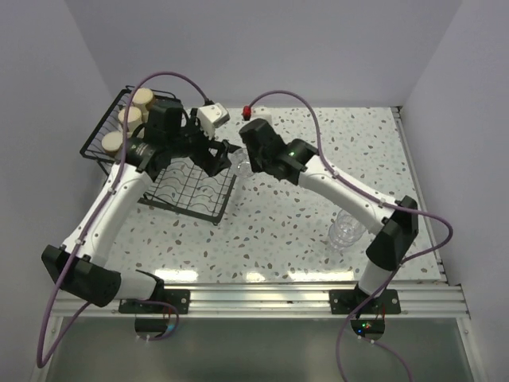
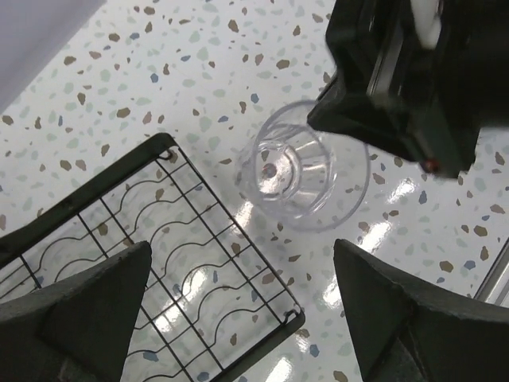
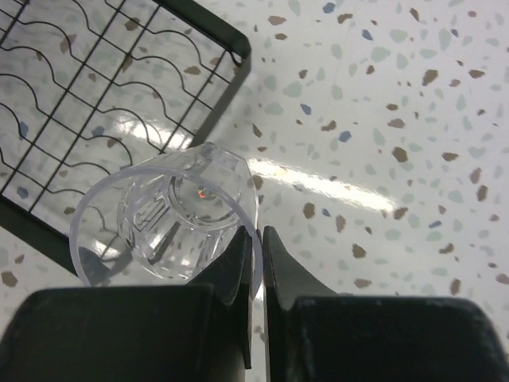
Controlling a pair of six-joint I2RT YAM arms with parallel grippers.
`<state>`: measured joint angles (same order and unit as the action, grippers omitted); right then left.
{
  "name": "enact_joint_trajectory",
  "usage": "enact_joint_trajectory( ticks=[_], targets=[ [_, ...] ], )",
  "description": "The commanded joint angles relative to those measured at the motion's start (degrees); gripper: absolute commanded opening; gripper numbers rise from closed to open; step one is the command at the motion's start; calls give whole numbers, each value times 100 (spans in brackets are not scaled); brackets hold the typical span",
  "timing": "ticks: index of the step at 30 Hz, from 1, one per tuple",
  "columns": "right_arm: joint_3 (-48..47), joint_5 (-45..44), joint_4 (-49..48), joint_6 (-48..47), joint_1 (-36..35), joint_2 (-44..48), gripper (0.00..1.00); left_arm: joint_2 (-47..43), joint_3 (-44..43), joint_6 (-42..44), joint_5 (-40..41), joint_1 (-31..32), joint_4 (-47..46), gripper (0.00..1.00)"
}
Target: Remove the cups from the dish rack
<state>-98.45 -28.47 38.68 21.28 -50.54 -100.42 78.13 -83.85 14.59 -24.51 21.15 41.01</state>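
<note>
My right gripper (image 3: pixel 258 239) is shut on the rim of a clear ribbed tumbler (image 3: pixel 171 215), one finger inside and one outside. It holds the tumbler just right of the black dish rack (image 1: pixel 187 191); the tumbler (image 1: pixel 239 162) also shows in the left wrist view (image 2: pixel 298 171). My left gripper (image 2: pixel 242 314) is open and empty above the rack's flat tray corner (image 2: pixel 294 318). Three cream cups (image 1: pixel 127 118) stand in the rack's raised basket at the far left. Another clear tumbler (image 1: pixel 347 229) stands on the table by the right arm.
A white box (image 1: pixel 211 118) and a red-tipped plug (image 1: pixel 247 109) are on my arms' wrists, above the speckled table (image 1: pixel 286 231). Cables loop over both arms. Walls close in the left, back and right sides.
</note>
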Motion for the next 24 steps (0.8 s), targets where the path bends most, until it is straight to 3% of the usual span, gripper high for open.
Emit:
enact_joint_trajectory(
  ticks=[1, 7, 11, 24],
  targets=[
    [-788, 718, 1447, -361, 465, 979, 0, -412, -587, 132, -344, 21, 46, 100],
    [-1896, 536, 4107, -240, 660, 1648, 0, -596, -704, 202, -388, 21, 126, 100],
    [-1783, 483, 5024, 244, 721, 2324, 0, -702, -379, 237, -396, 21, 38, 100],
    [-53, -71, 5255, 2081, 897, 4284, 0, -852, -87, 281, -510, 21, -15, 100]
  ],
)
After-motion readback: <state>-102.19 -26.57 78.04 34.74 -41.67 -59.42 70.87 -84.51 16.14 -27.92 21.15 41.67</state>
